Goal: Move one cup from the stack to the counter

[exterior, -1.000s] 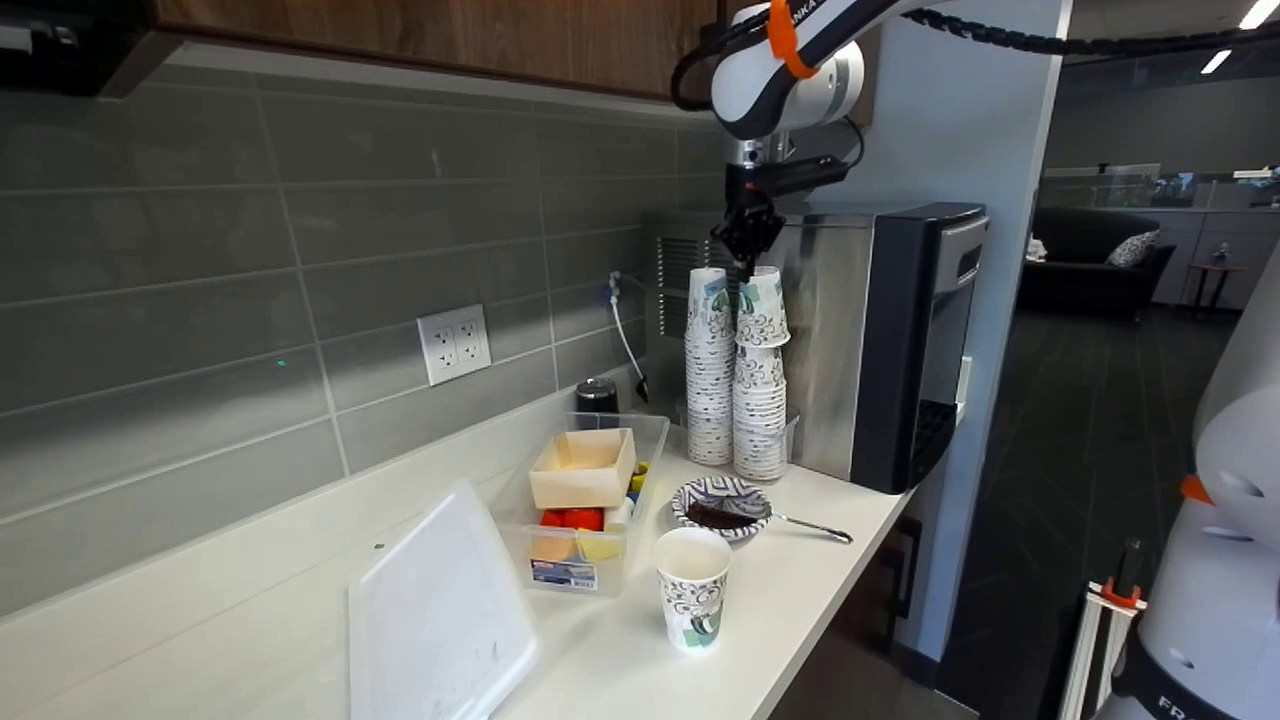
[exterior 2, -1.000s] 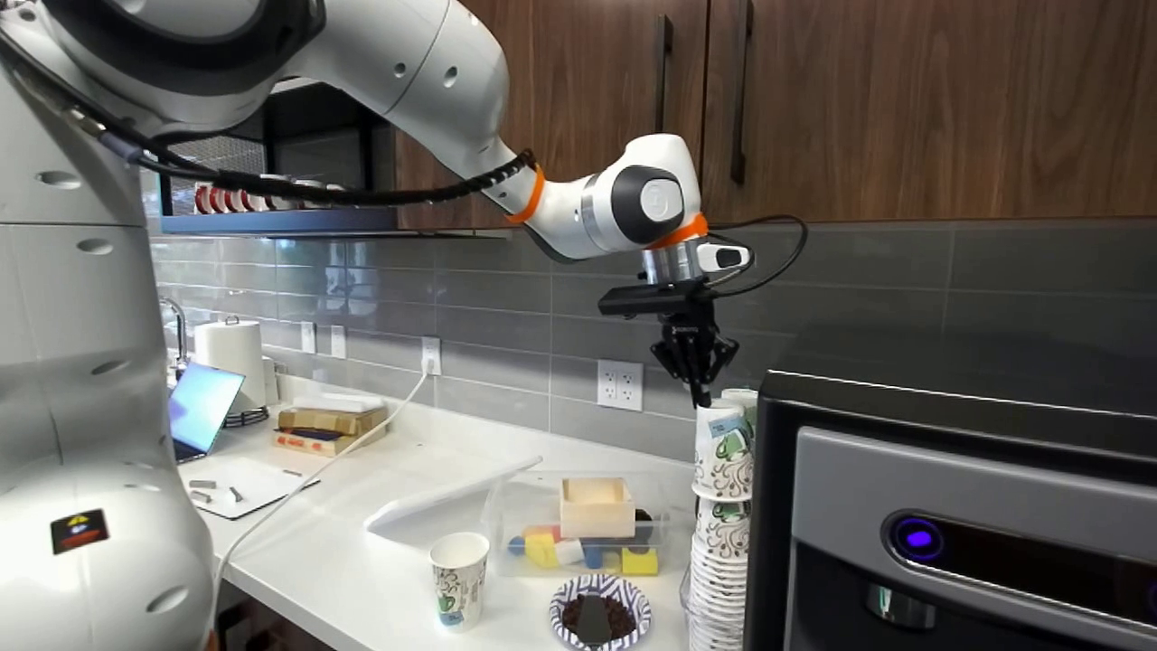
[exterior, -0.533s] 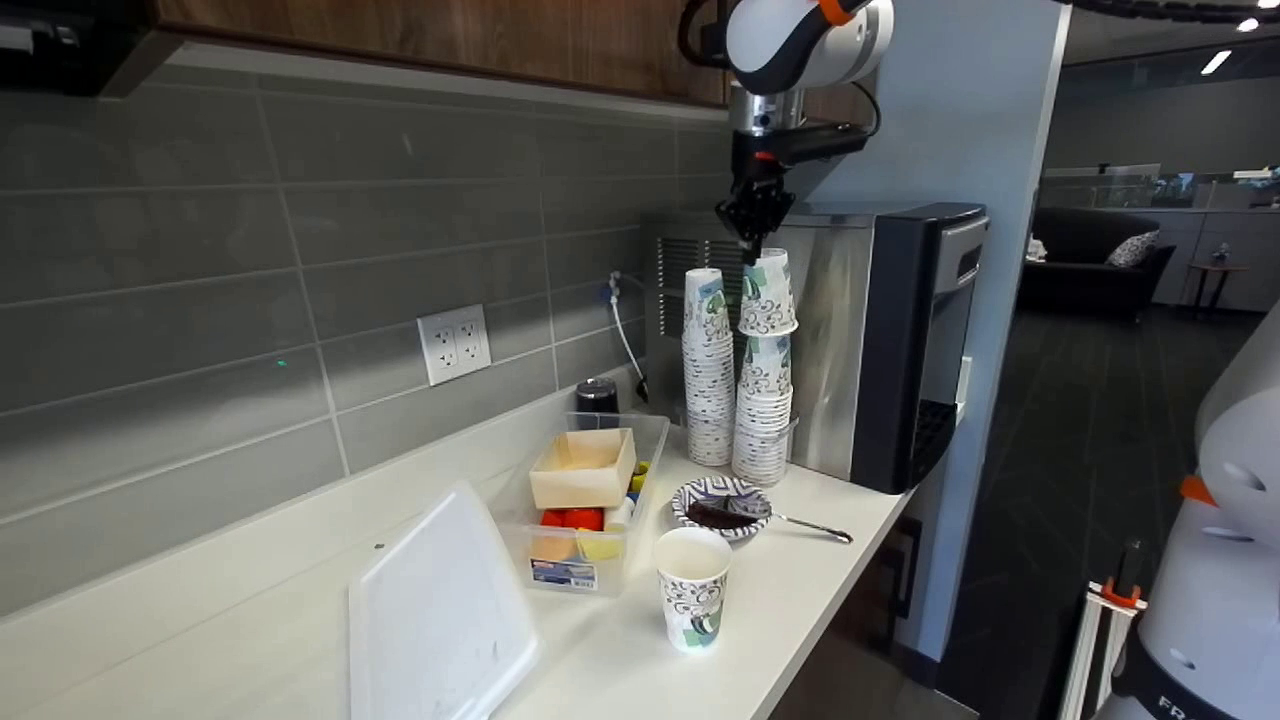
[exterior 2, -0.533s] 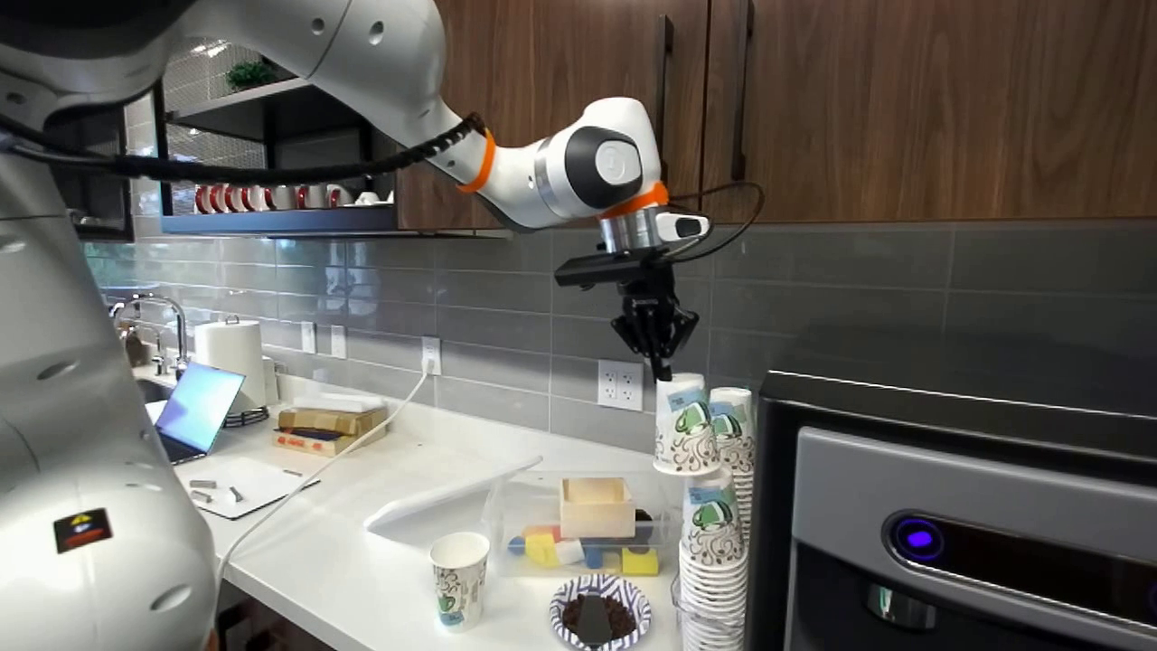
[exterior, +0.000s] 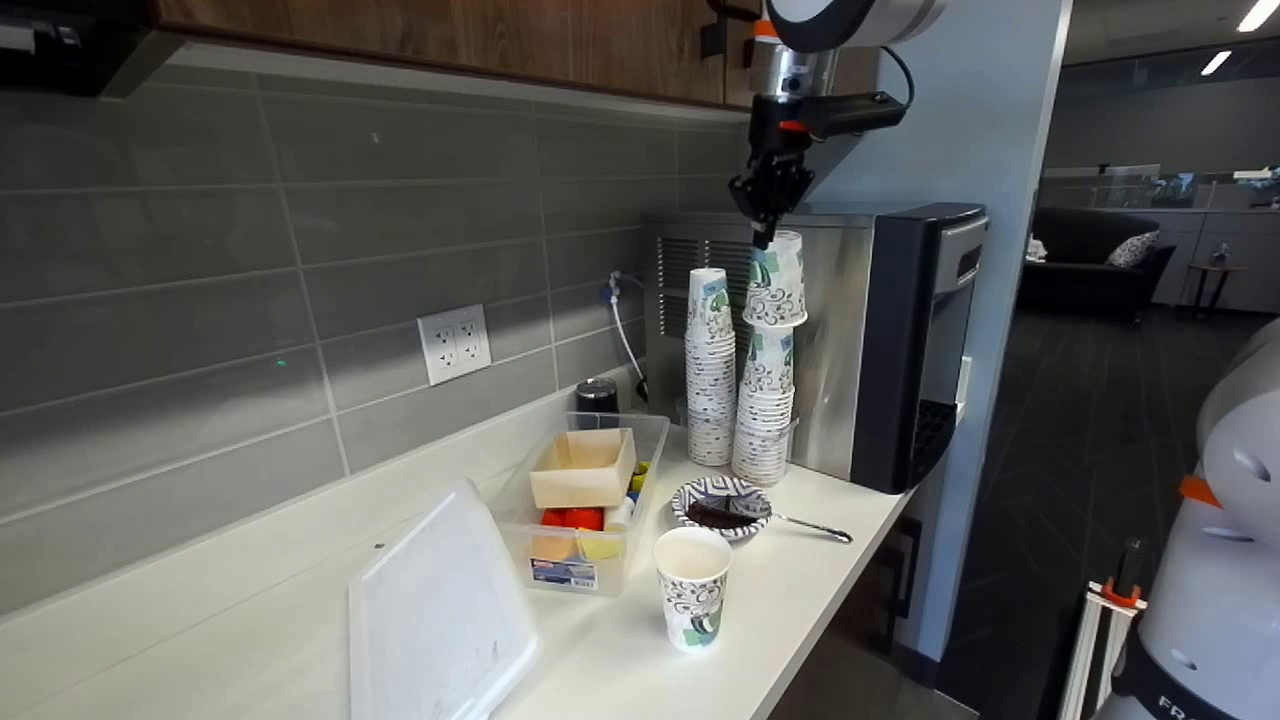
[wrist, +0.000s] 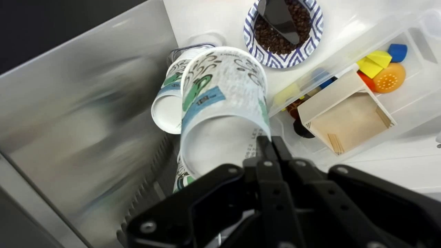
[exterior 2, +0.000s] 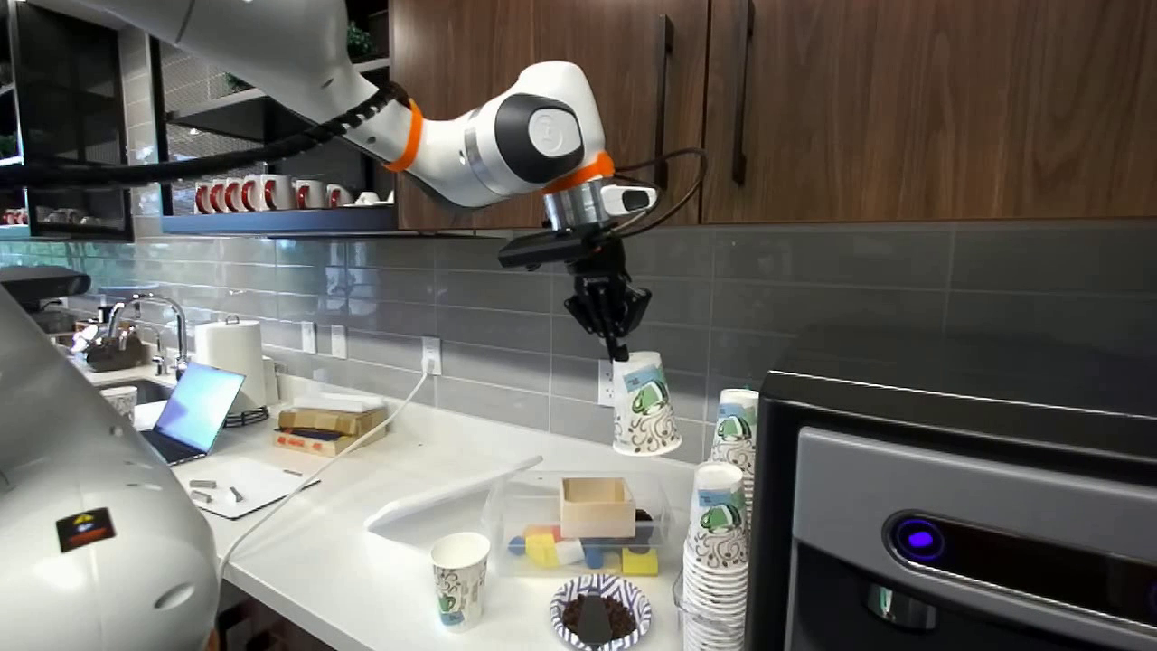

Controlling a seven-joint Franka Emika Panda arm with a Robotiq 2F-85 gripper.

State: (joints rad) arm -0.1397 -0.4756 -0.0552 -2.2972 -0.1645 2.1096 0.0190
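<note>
Hand: its two black fingers are squeezed close together and pinch the paper cup by the edge of its bottom
Where the paper cup is: hanging from the hand, upside down and leaning a bit, in the air above the counter
Front stack: a tall tower of upside-down cups; in an exterior view a gap shows between it and the paper cup
Back stack: one more tall tower just beside it, nearer the wall
Bowl: blue and white, near the front stack, with brown beans and a spoon in it
Clear box: holds lots of bright bits, with a little wooden box sitting on top
Standing cup: right way up on the counter, near the bowl
White board: flat and tilted, just beside the clear box
Big machine: silver and black with a purple light, near the front stack
Cupboard: brown wood, up high over the counter
Far end of the counter: a lit laptop and a fat white paper roll
</note>
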